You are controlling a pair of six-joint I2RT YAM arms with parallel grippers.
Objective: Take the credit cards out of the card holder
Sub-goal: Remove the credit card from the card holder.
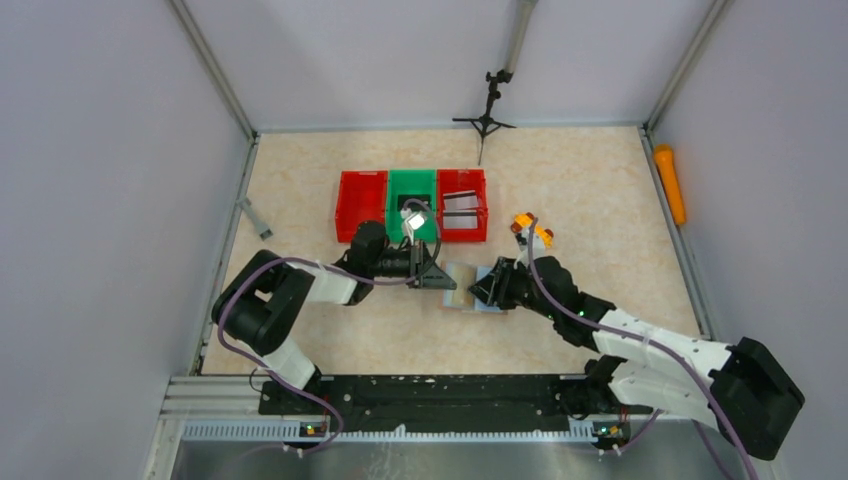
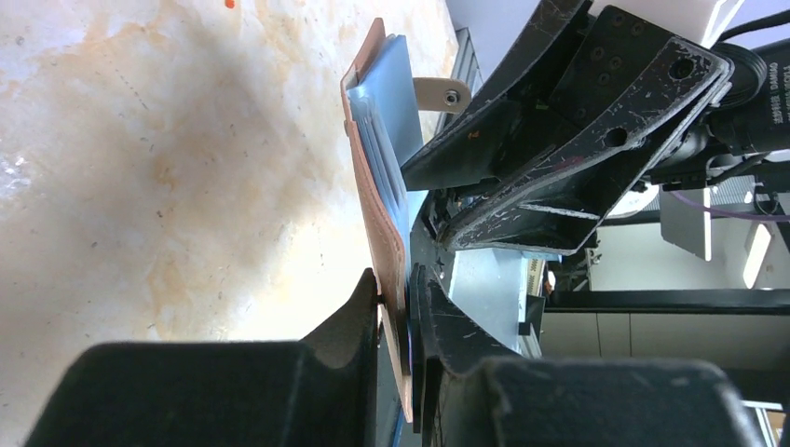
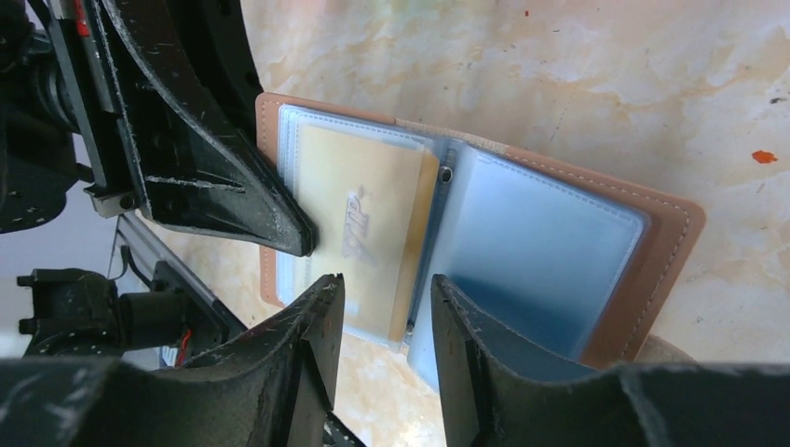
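The tan-brown card holder point(image 1: 458, 284) lies open between my two grippers. In the right wrist view its leather edge point(image 3: 667, 244) frames two clear sleeves: a tan-gold card point(image 3: 365, 219) in the left one, no card showing in the right one. My left gripper point(image 2: 396, 303) is shut on the holder's edge point(image 2: 380, 219) and holds that flap roughly flat. My right gripper point(image 3: 387, 298) is open, its fingers straddling the holder's middle at the near edge. White-grey cards with dark stripes point(image 1: 460, 206) lie in the right red bin.
A red bin point(image 1: 361, 203), a green bin point(image 1: 411, 190) and a second red bin point(image 1: 481, 212) stand in a row behind the holder. An orange object point(image 1: 531, 228) lies right of them. A tripod point(image 1: 486, 118) stands at the back, a grey tool point(image 1: 256, 217) at the left.
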